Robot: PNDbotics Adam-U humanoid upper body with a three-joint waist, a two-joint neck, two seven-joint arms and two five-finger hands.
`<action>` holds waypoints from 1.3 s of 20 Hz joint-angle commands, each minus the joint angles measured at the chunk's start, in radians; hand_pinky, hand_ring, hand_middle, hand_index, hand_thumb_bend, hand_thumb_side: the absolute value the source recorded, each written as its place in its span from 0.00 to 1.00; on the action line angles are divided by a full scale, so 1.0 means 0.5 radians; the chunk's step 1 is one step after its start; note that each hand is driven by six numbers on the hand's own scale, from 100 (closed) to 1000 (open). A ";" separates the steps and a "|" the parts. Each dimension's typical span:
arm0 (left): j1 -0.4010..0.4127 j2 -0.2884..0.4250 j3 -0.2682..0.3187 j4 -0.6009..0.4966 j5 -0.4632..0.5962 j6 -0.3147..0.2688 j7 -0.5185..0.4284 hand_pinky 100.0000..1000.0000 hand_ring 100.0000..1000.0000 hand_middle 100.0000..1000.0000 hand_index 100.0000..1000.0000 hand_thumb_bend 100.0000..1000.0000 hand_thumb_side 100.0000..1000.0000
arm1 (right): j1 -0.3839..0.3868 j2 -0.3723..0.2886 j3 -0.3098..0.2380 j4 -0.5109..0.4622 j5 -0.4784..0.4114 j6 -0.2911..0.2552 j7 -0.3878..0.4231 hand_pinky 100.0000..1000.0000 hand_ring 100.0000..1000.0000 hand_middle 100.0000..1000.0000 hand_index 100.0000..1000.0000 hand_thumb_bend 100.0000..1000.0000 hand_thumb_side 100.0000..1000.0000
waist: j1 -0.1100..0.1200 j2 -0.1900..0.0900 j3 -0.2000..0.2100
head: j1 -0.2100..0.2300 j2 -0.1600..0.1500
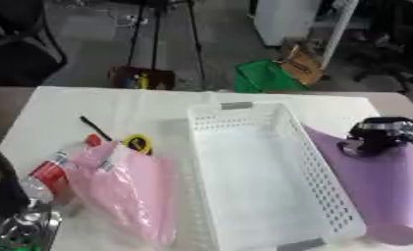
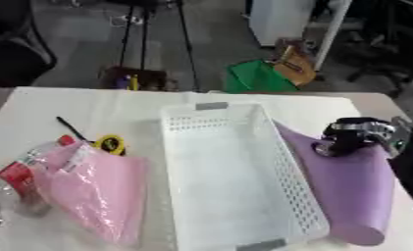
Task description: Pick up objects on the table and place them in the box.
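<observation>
A white perforated box (image 1: 261, 171) stands empty in the middle of the table. Right of it lies a purple bin, leaning against the box's side. My right hand (image 2: 351, 136) rests on the bin's upper end with its fingers curled down onto it. Left of the box lies a pink plastic bag (image 1: 128, 188), partly over a clear bottle with a red label (image 1: 46, 176). A yellow tape measure (image 1: 138, 142) and a thin black pen (image 1: 95, 128) lie just above the bag. My left arm (image 1: 8, 215) shows at the lower left corner; its hand is cut off.
The white table (image 1: 115, 105) ends at the far side, with a green bin (image 1: 265, 76), tripod legs and a chair on the floor beyond. The table's brown edge (image 1: 3, 98) shows at the far left.
</observation>
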 commanded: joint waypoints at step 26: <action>-0.062 0.029 -0.012 -0.024 0.012 0.017 0.009 0.65 0.61 0.71 0.72 0.00 0.97 | 0.128 -0.102 0.081 -0.030 0.124 -0.675 0.693 0.02 0.00 0.00 0.35 0.00 0.51 | 0.015 0.027 0.039 | -0.110 -0.056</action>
